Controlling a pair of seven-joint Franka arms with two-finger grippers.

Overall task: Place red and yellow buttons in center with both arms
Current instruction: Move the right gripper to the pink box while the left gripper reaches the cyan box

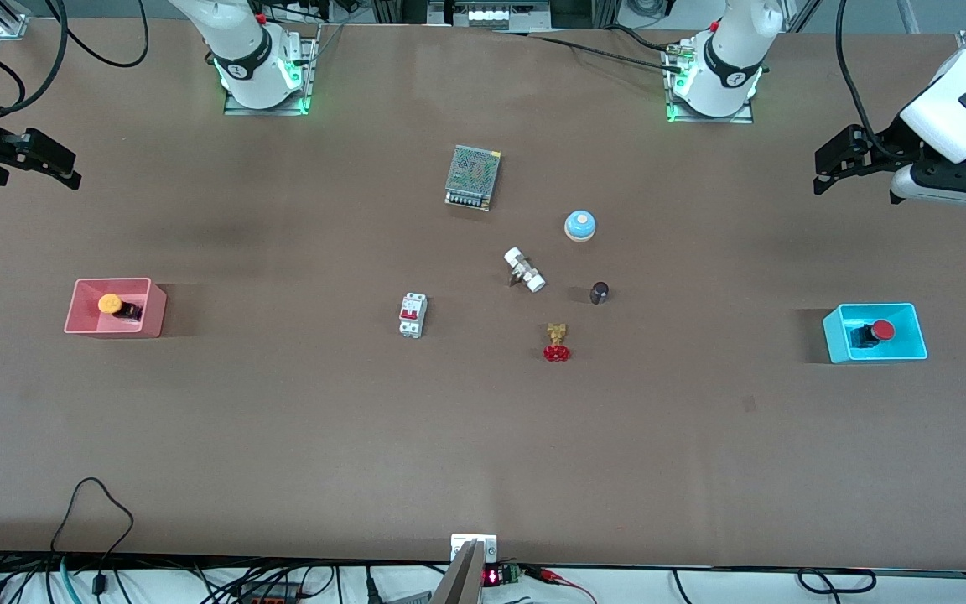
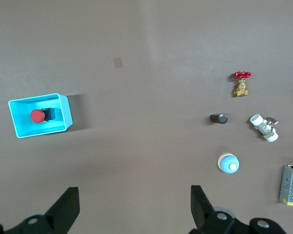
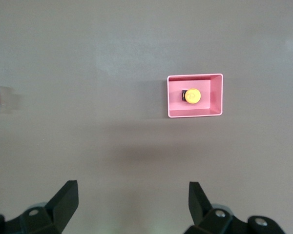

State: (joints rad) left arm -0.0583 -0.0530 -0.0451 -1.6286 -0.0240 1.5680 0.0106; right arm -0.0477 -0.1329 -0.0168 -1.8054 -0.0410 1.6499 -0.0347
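Left gripper [image 1: 827,168]: up in the air over the left arm's end of the table, fingers [image 2: 68,207] spread wide, holding nothing.
Right gripper [image 1: 59,168]: up in the air over the right arm's end of the table, fingers [image 3: 66,197] spread wide, holding nothing.
Red button [image 1: 875,332]: stands cap up in the blue bin [image 1: 911,348], at the left arm's end of the table.
Yellow button [image 1: 114,305]: lies in the pink bin [image 1: 80,323], at the right arm's end, cap up toward the camera.
Center of the table [image 1: 483,403]: bare brown surface between the 2 bins, nearer the front camera than the cluster of parts.
Cluster of parts: red handwheel valve [image 1: 558,344], dark cylinder [image 1: 599,292], white pipe fitting [image 1: 524,269], blue-domed bell [image 1: 580,226], white circuit breaker [image 1: 412,315], mesh-topped power supply [image 1: 472,176].
Spacing: all 6 parts stand apart from each other and well apart from both bins.
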